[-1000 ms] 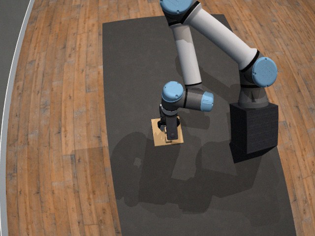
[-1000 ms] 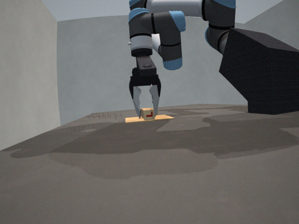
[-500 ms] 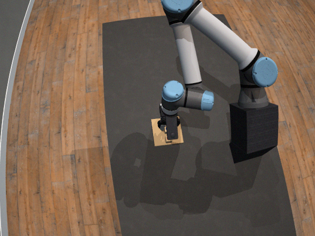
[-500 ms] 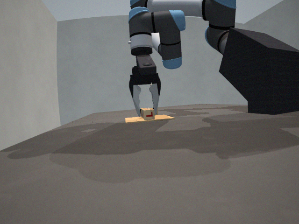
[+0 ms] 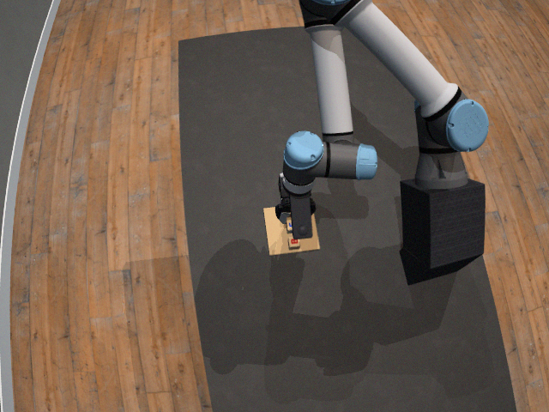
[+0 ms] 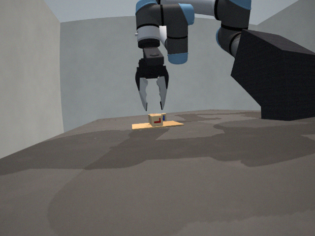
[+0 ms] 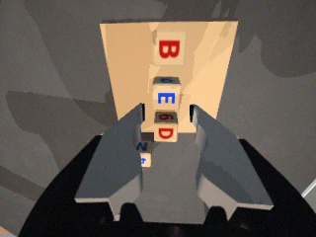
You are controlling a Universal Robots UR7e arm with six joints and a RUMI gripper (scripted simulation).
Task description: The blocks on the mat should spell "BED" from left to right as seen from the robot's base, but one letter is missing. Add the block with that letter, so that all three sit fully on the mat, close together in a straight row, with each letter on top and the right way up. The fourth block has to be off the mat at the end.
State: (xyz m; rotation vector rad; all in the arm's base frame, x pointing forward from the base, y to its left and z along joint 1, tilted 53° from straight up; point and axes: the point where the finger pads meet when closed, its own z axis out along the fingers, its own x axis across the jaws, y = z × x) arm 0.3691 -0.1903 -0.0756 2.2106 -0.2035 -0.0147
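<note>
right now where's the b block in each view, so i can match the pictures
Top: the B block sits near the lower edge of the mat, its red letter just showing.
Exterior: it is the nearest block, with a red mark on its facing side.
Wrist: it is highest in the picture, beyond the E block and D block.
Shared landmark: the tan mat.
</note>
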